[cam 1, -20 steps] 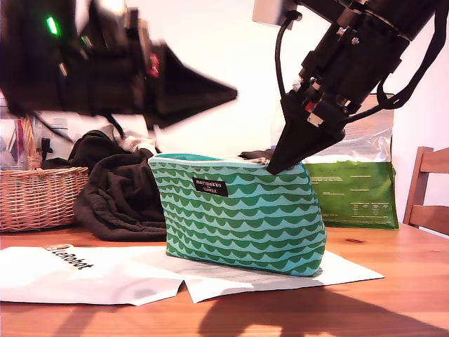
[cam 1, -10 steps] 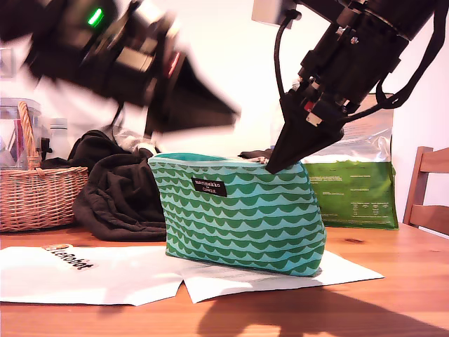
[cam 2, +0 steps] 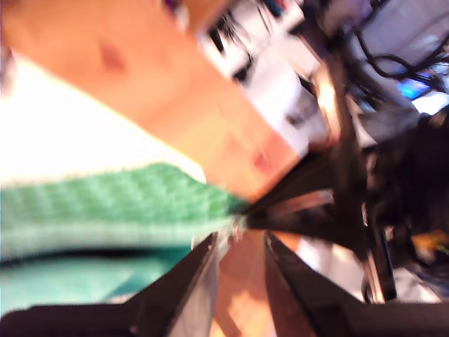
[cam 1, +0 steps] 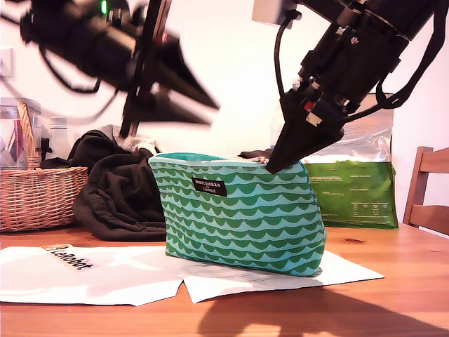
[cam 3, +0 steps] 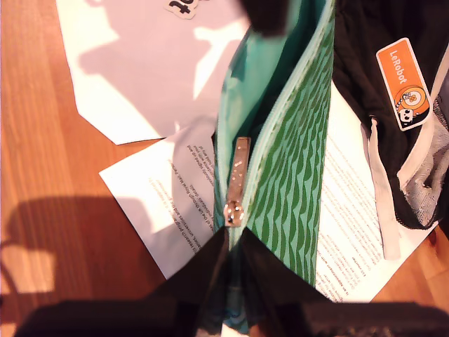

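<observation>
A green wave-patterned zip pouch (cam 1: 242, 217) stands upright on white papers (cam 1: 105, 274) on the wooden table. My second gripper (cam 1: 270, 168) comes down from the exterior view's upper right. It is shut on the pouch's top edge at that end. In the second wrist view its fingers (cam 3: 203, 281) close around the pouch (cam 3: 287, 154) just behind the metal zipper pull (cam 3: 237, 182). My first gripper (cam 1: 212, 114) hangs in the air above the pouch's other end, blurred and touching nothing. Its wrist view shows a narrow gap at my first gripper (cam 2: 242, 239), with the pouch (cam 2: 105, 203) beyond.
A wicker basket (cam 1: 35, 193) and a heap of dark clothes (cam 1: 119, 196) sit at the exterior view's left. A green printed bag (cam 1: 354, 193) stands behind the pouch. A wooden chair (cam 1: 428, 189) is at the right edge. An orange LeRobot tag (cam 3: 403, 84) lies on the clothes.
My first arm has swung upward and tilted, its fingertips drifting slightly back and down above the pouch. The second gripper and the pouch have stayed still.
</observation>
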`<state>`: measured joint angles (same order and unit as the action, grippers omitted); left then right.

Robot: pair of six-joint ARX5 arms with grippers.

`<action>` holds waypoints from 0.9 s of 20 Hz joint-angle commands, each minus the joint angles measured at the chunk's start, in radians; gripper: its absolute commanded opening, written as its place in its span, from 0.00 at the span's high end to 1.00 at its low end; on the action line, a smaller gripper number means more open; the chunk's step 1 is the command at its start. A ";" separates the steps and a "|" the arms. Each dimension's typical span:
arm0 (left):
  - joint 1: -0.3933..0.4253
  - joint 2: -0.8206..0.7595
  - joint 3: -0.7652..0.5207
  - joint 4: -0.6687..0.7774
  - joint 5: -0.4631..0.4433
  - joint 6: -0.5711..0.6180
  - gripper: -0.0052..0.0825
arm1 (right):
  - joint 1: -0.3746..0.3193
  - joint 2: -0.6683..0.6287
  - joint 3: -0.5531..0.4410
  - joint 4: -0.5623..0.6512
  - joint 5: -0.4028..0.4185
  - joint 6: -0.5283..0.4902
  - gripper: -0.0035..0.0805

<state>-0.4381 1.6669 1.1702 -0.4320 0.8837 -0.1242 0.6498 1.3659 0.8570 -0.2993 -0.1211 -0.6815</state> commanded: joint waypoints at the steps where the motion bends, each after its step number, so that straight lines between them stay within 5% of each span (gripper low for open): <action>1: -0.001 0.044 0.005 0.001 0.006 0.003 0.64 | 0.003 0.014 -0.016 0.008 -0.003 0.000 0.97; 12: -0.029 0.088 0.009 0.050 0.007 0.035 0.63 | 0.005 0.014 -0.016 0.011 -0.003 0.000 0.97; 18: -0.053 0.139 0.011 0.090 0.096 0.018 0.63 | 0.004 0.014 -0.016 0.010 -0.003 0.001 0.97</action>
<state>-0.4953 1.7828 1.1763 -0.3542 0.9722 -0.0998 0.6498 1.3659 0.8574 -0.2943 -0.1215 -0.6815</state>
